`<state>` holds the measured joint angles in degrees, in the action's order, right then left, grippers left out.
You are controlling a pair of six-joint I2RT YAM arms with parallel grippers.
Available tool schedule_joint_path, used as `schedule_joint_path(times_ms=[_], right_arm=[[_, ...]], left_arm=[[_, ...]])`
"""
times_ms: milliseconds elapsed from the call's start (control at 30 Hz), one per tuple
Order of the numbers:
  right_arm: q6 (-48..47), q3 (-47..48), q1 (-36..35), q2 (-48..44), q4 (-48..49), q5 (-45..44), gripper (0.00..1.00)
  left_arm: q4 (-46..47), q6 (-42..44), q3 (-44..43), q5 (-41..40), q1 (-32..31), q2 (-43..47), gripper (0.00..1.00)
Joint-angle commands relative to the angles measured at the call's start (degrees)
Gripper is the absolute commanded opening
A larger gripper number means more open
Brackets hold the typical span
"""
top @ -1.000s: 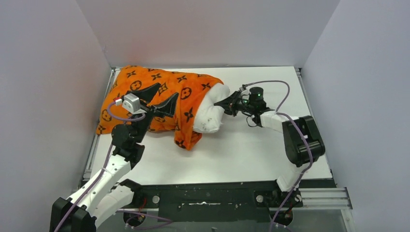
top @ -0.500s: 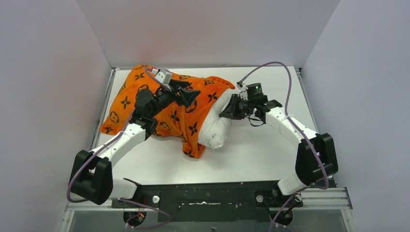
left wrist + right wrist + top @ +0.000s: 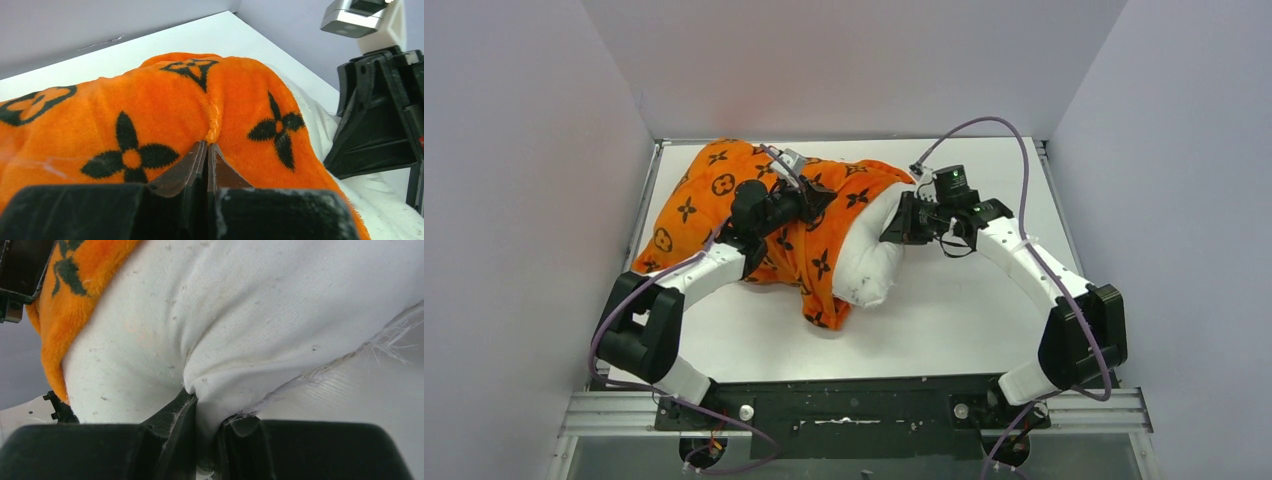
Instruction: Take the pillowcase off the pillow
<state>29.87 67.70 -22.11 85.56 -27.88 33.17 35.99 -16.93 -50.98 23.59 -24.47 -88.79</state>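
Note:
The orange pillowcase [image 3: 714, 200] with black motifs lies across the back left of the table, covering most of the white pillow [image 3: 869, 255], whose right end sticks out. My left gripper [image 3: 816, 197] rests on top of the pillowcase [image 3: 150, 115] near its open edge. It [image 3: 207, 146] is shut on a raised ridge of orange plush. My right gripper [image 3: 896, 228] is at the pillow's bare end, and it [image 3: 205, 407] is shut on a pinch of the white pillow [image 3: 225, 315] fabric beside a frayed seam. The two grippers are close together.
Grey walls enclose the white table [image 3: 984, 310] on three sides. The arm bases sit on a black rail [image 3: 844, 410] at the near edge. The right gripper's black body [image 3: 380, 115] fills the right side of the left wrist view.
My left arm swung from the near left over the pillowcase to its open end and shut on the plush. The right gripper kept its hold on the pillow and shifted slightly.

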Motion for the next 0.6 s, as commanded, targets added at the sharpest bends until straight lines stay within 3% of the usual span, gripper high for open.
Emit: schedule_joint_path(times_ms=[0, 233, 400, 567], right_arm=[[-4.9, 5.1, 2.3, -6.2, -1.8, 0.3, 0.0], [-5.1, -0.5, 18.3, -13.6, -3.5, 10.3, 0.0], [0.1, -9.5, 32.6, -24.2, 0.0, 11.5, 0.0], [1.9, -10.8, 34.0, -27.3, 2.1, 11.4, 0.0]], left_arm=[[1.5, -2.1, -0.8, -5.7, 2.0, -1.1, 0.0], [2.9, -4.2, 2.0, -11.6, 11.0, 1.4, 0.0], [2.5, -5.8, 5.4, -18.5, 19.0, 3.7, 0.0], [2.8, -7.1, 8.1, -19.0, 22.5, 5.9, 0.0]])
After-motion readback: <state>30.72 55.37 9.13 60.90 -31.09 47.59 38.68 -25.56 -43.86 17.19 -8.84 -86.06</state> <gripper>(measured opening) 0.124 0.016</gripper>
